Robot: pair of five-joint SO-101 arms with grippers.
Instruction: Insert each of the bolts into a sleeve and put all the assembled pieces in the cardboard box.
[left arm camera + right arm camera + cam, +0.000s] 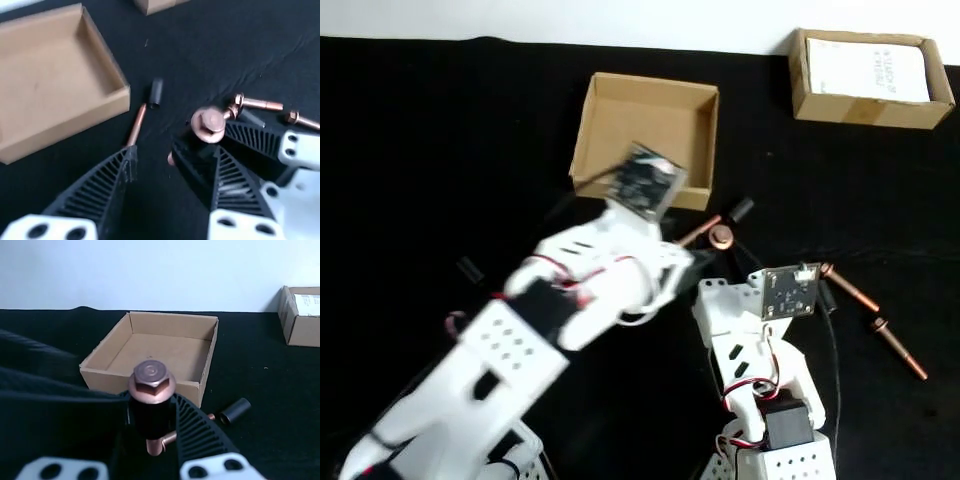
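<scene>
By the box, right end effector clamps sleeved bolt; left end effector gapes.

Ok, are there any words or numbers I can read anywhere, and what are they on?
White sheet in the far box: grey print, too blurred to read.
Cardboard box: no writing seen.
Bolt in the right gripper: no readable marks.
So there is no text that can be quoted.
</scene>
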